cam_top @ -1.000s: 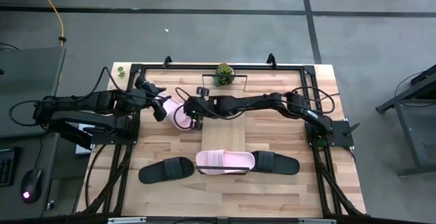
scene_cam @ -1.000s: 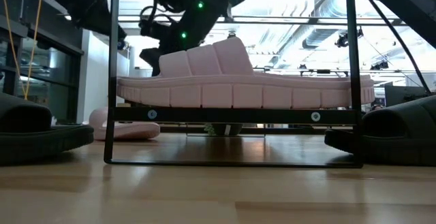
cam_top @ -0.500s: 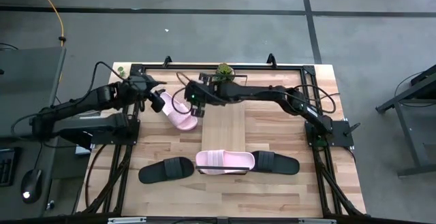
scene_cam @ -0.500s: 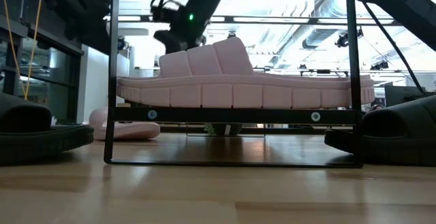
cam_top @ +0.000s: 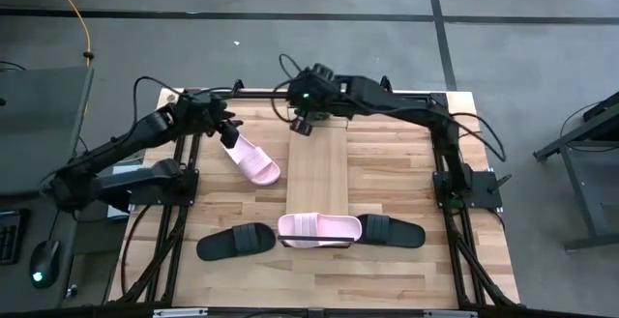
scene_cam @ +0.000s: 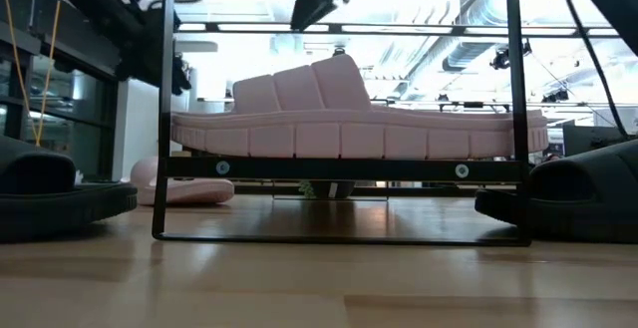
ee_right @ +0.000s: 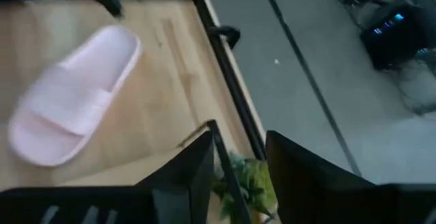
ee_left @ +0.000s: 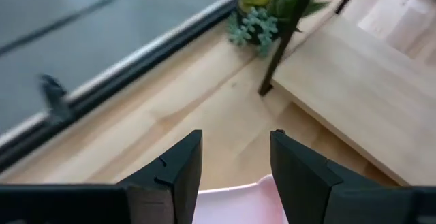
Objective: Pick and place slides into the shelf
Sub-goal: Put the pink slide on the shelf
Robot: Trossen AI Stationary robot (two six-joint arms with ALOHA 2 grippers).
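One pale pink slide (cam_top: 253, 159) lies sole-down on the table, left of the shelf (cam_top: 317, 168), slanting from far-left to near-right. A second pink slide (cam_top: 319, 229) sits on the shelf's near end (scene_cam: 339, 168). Two black slides (cam_top: 235, 241) (cam_top: 392, 231) lie on the table on either side of it. My left gripper (cam_top: 226, 130) (ee_left: 235, 139) is open over the far-left end of the loose pink slide. My right gripper (cam_top: 302, 123) (ee_right: 238, 132) is open and raised above the shelf's far end, apart from the slide (ee_right: 71, 115). My left gripper hangs above the pink slide's far-left end (ee_left: 235, 197), coming from the table's far left and slanting down. The fingers do not touch it. The slide rests flat on the table.
A small potted plant (ee_left: 262, 6) (ee_right: 248, 183) stands at the table's far edge by the shelf's far end. A black metal frame (cam_top: 184, 163) borders the tabletop. Bare shelf board shows between the plant and the pink slide on it.
My right gripper has left the loose pink slide, rising and moving toward the table's far edge, over the shelf's far end. My left gripper has shifted a little toward the far edge. The pink slide, half covered by both grippers before, now shows at full length on the table.
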